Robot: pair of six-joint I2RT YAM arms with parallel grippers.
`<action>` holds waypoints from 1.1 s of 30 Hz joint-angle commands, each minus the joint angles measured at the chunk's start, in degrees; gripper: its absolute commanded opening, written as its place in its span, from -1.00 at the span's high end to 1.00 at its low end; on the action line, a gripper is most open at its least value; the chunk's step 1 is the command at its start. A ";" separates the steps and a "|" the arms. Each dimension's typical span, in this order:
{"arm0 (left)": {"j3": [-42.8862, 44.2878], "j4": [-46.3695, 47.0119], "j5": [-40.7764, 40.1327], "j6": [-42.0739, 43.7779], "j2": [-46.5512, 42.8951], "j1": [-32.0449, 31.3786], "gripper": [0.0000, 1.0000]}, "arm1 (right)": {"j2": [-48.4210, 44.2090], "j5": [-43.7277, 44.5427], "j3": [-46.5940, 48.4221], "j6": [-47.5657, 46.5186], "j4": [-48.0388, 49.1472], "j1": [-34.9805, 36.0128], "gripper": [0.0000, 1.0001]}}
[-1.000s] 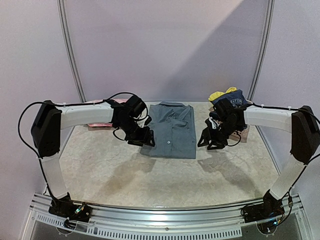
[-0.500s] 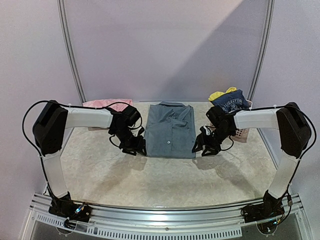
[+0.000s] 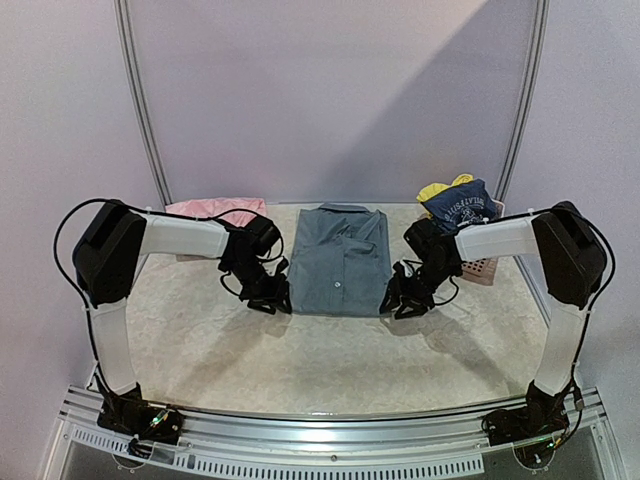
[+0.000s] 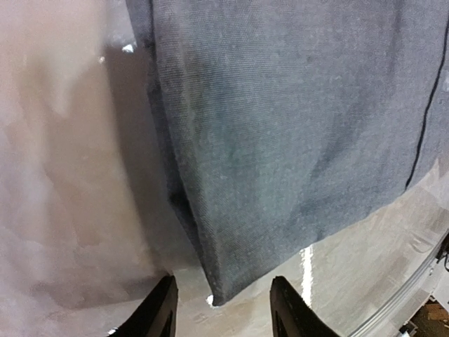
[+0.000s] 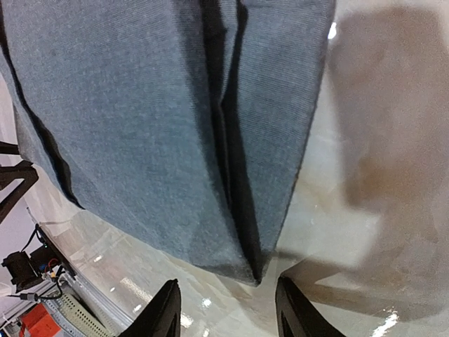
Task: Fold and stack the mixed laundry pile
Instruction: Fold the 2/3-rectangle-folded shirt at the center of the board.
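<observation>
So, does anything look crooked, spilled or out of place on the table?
Nothing stands out. The grey shirt lies flat and folded, with the open left gripper and right gripper at its near corners. Only the navy top and yellow piece sit bunched at the pink basket.

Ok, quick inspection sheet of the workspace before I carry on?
Surface: beige marbled tabletop, glossy.
Job's things: grey collared button shirt folded flat at centre; navy lettered top and yellow piece heaped at right rear.
Clutter: pink slatted plastic basket by that heap; pink cloth at left rear.
Grippers: left gripper open at the shirt's near-left corner; right gripper open at its near-right corner.
Cables: black cables loop off both arms.
Surroundings: lilac walls, metal poles.
</observation>
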 commanded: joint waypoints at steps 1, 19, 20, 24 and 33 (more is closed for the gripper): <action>-0.17 1.03 0.32 0.42 1.71 1.57 -0.06 | 2.66 -0.43 1.60 -0.15 0.66 0.44 0.07; 1.01 1.07 3.62 2.93 4.04 4.18 0.46 | 6.30 -0.07 3.53 0.19 -0.03 0.52 0.65; 1.00 1.12 3.93 3.11 4.23 4.30 0.51 | 6.51 -0.05 3.54 0.27 0.04 0.48 0.69; 0.94 1.26 4.54 3.90 4.99 4.67 0.62 | 6.87 0.21 3.56 0.28 0.09 0.53 0.82; 0.87 1.19 6.96 4.31 5.51 5.30 1.00 | 6.28 0.46 3.13 0.88 -0.21 0.48 1.00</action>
